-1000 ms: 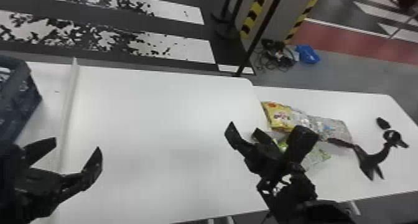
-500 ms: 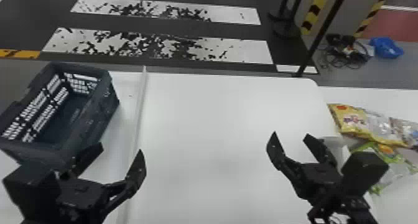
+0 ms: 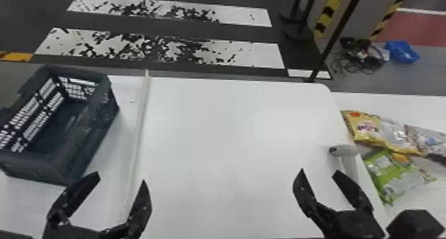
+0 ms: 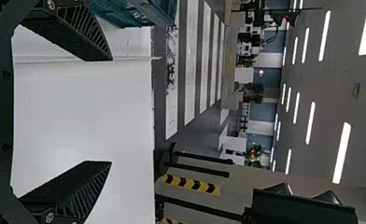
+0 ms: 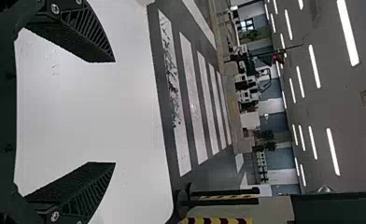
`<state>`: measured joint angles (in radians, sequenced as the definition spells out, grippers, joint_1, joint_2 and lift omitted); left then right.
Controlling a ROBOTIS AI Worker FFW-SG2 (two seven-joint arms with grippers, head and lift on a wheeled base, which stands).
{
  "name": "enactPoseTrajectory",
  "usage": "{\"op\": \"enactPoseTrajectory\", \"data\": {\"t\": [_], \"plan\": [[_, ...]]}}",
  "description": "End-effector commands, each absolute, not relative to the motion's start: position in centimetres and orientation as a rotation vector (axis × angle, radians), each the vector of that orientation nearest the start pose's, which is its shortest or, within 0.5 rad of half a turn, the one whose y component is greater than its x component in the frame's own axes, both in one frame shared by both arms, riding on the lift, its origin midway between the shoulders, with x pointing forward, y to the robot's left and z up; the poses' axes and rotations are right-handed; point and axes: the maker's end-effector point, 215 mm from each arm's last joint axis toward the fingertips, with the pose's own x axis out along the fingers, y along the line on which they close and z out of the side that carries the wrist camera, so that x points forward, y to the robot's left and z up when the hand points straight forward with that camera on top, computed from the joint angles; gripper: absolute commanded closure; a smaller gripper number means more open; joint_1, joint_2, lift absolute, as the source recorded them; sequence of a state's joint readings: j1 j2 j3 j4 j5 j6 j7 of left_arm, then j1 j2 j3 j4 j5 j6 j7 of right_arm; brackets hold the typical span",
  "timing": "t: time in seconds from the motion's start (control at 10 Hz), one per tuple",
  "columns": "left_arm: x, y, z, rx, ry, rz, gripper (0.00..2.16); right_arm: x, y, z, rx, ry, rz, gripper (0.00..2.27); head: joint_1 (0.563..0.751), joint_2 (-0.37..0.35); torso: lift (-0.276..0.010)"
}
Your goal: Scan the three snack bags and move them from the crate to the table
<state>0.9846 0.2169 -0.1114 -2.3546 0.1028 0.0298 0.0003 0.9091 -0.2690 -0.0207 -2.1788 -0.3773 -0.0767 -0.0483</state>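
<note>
Right hand (image 3: pixel 319 171) gapes wide, empty; snack bags (image 3: pixel 391 177) lie to its right.

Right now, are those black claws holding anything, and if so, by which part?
Nothing is held: the left gripper and the right gripper both stand open with only air between their fingers.

Possibly a large lab hall: crosswalk stripes (image 3: pixel 245 55), hazard-striped posts (image 3: pixel 328 13), ceiling lights (image 4: pixel 341 153).

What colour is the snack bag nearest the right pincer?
Mostly green; best in the head view.
</note>
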Motion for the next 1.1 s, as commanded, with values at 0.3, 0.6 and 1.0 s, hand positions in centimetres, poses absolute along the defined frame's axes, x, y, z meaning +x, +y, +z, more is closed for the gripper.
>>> {"op": "enactPoseTrajectory", "data": {"t": [0.3, 0.6, 1.0], "plan": [[28.6, 17.4, -38.0, -0.027, 0.295, -0.186, 0.08, 31.2, -26.4, -38.6, 0.126, 0.228, 0.064, 0.11, 0.695, -0.192, -0.062], [28.6, 17.7, -37.6, -0.023, 0.282, -0.182, 0.08, 31.4, -26.6, -38.5, 0.109, 0.228, 0.055, 0.11, 0.695, -0.178, -0.062], [28.7, 17.6, -36.9, -0.027, 0.263, -0.194, 0.08, 31.1, -26.4, -38.1, 0.102, 0.224, 0.057, 0.11, 0.695, -0.176, -0.062]]}}
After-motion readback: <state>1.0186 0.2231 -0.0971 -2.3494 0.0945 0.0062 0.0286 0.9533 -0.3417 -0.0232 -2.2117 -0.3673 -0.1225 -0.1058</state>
